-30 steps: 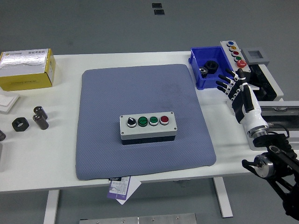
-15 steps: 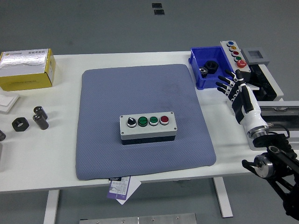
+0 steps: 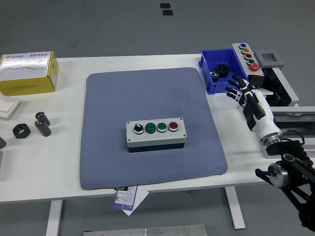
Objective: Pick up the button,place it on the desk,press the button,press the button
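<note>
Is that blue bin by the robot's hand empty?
No. The blue bin holds dark parts; the open right hand is beside it.

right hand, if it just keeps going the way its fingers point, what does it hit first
The right hand points up and left with its fingers spread, empty. Straight on, it would likely meet the blue bin at its near right corner first, though its height over the table is unclear.

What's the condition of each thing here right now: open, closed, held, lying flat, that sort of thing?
Grey four-button control box: upright on the mat, untouched.
Blue-grey fabric mat: spread flat on the white table.
Blue plastic bin: open-topped, dark parts inside.
Yellow cardboard box: closed.
Right hand: fingers spread, holding nothing, beside the bin.
</note>
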`<act>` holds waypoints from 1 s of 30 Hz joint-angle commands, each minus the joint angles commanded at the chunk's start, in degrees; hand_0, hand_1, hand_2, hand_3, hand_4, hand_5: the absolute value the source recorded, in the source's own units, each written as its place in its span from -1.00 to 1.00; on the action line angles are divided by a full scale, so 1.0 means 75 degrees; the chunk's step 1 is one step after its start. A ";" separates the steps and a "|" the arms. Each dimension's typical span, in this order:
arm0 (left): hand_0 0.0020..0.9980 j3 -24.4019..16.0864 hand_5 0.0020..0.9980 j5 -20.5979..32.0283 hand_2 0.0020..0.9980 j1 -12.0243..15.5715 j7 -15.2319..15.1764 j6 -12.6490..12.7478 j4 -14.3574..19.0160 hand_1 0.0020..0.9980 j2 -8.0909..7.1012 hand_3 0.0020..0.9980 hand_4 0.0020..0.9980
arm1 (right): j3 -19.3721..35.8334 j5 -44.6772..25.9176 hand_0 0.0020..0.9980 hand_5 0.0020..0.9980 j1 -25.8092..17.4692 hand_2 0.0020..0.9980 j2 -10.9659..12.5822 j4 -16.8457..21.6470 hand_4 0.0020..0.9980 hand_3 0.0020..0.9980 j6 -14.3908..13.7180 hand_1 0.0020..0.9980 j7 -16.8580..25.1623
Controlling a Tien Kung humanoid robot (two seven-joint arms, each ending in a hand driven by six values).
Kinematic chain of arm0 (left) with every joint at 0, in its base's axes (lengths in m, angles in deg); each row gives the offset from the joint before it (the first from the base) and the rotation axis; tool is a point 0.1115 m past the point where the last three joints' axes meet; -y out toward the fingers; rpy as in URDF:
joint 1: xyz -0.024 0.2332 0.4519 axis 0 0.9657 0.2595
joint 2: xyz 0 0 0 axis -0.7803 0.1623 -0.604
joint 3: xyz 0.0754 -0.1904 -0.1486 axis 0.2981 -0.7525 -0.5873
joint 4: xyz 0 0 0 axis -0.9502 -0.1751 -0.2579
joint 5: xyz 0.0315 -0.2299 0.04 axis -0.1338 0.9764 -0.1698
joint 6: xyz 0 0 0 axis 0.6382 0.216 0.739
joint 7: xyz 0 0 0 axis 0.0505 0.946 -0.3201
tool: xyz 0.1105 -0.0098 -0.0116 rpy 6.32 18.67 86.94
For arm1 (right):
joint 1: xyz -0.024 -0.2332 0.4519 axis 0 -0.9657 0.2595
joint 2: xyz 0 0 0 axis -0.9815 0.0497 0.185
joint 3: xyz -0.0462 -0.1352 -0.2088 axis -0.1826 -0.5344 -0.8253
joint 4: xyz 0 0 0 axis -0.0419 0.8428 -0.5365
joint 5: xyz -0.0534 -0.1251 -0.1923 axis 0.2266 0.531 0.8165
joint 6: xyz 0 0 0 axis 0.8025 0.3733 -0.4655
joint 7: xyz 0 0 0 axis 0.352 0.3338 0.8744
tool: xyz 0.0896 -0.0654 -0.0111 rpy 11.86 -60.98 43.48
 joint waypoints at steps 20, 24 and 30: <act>1.00 0.0213 0.90 0.0257 1.00 0.0009 -0.1121 0.1328 0.0056 1.00 0.0003 1.00 1.00 | 0.0065 -0.0136 0.87 1.00 -0.0019 0.81 -0.0013 -0.0073 1.00 0.95 0.0003 0.72 0.0046; 0.92 0.0310 0.70 0.0216 0.94 0.0016 -0.0991 0.1445 0.0066 0.89 0.0005 1.00 1.00 | 0.0160 -0.0162 0.87 1.00 -0.0024 0.81 0.0001 -0.0078 1.00 0.95 0.0001 0.72 0.0073; 0.81 0.0568 0.19 0.0344 0.79 -0.0003 -0.0951 0.1811 0.0069 0.78 0.0015 1.00 0.98 | 0.0391 -0.0135 0.87 1.00 -0.0017 0.82 0.0071 -0.0057 1.00 0.96 -0.0001 0.72 0.0073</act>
